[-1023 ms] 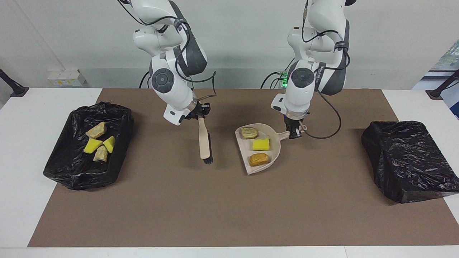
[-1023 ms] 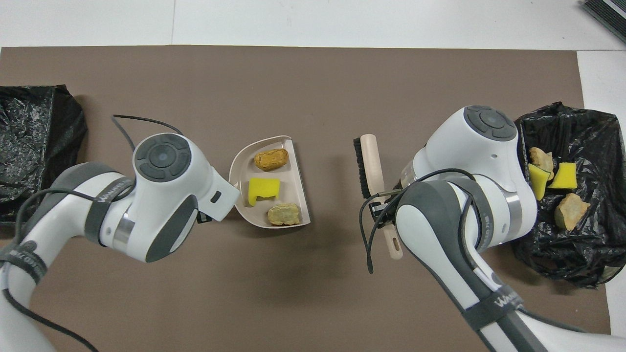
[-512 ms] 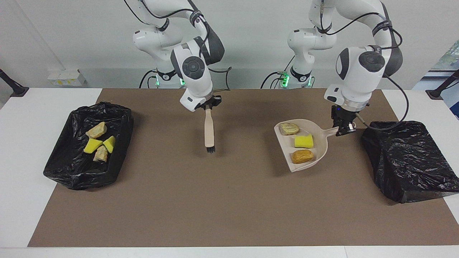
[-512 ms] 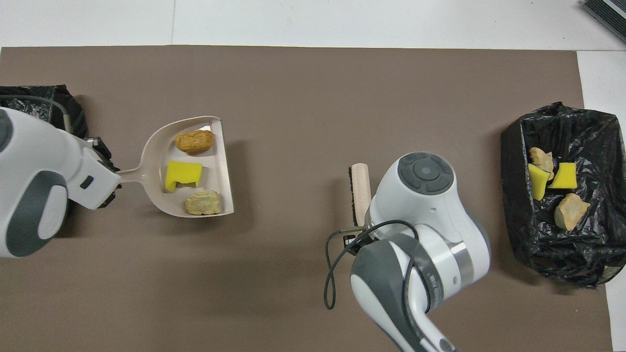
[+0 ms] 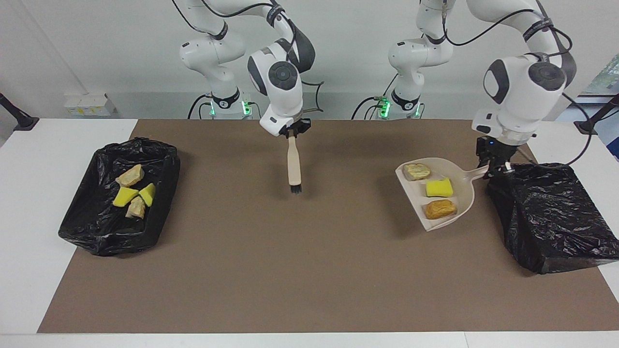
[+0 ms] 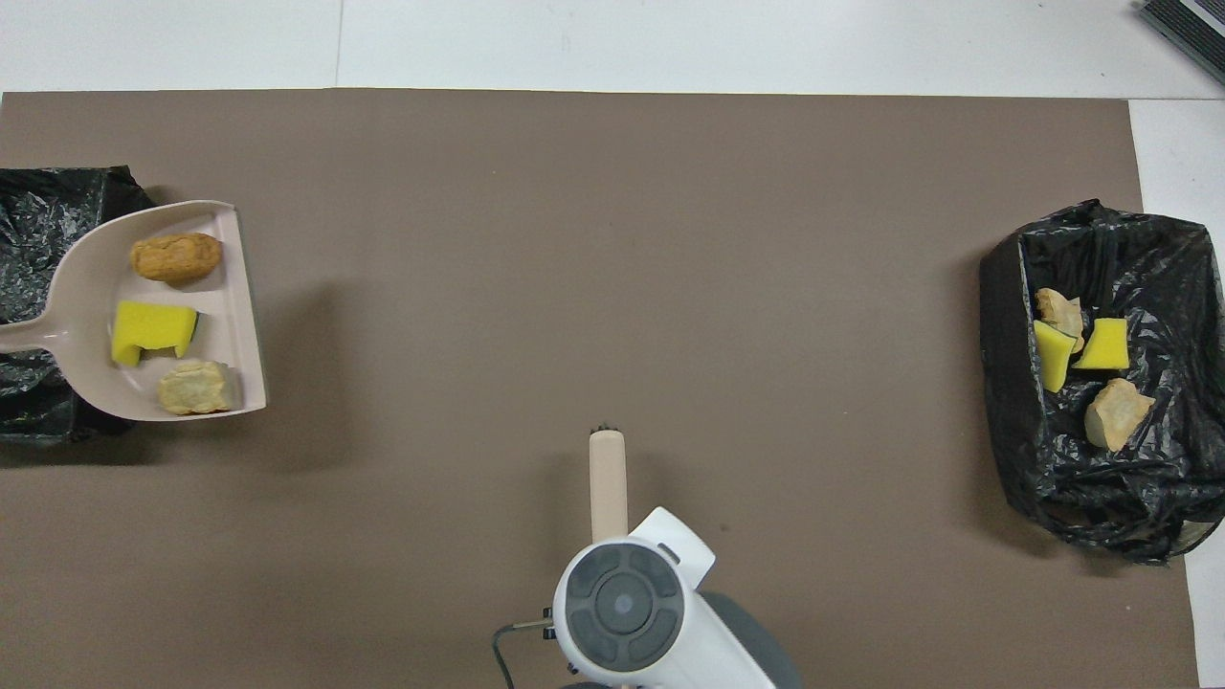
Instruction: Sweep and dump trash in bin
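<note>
My left gripper [image 5: 496,166] is shut on the handle of the beige dustpan [image 5: 463,189] and holds it level in the air over the mat, right beside the black-bagged bin [image 5: 551,217] at the left arm's end. Three pieces of trash lie in the pan: a pale lump [image 5: 417,171], a yellow sponge [image 5: 439,187] and a golden-brown lump [image 5: 440,209]. In the overhead view the pan [image 6: 81,287] overlaps that bin's edge [image 6: 29,211]. My right gripper [image 5: 292,132] is shut on the brush [image 5: 293,166], which hangs bristles down over the mat's middle.
A second black-bagged bin [image 5: 162,159] at the right arm's end holds several yellow and tan scraps [image 5: 130,193]; it also shows in the overhead view [image 6: 1005,277]. The brown mat [image 5: 309,266] covers the table. The brush handle [image 6: 607,483] shows in the overhead view.
My left arm has carried the loaded dustpan from the mat's middle to the bin at its end. My right arm has drawn the brush back toward the robots.
</note>
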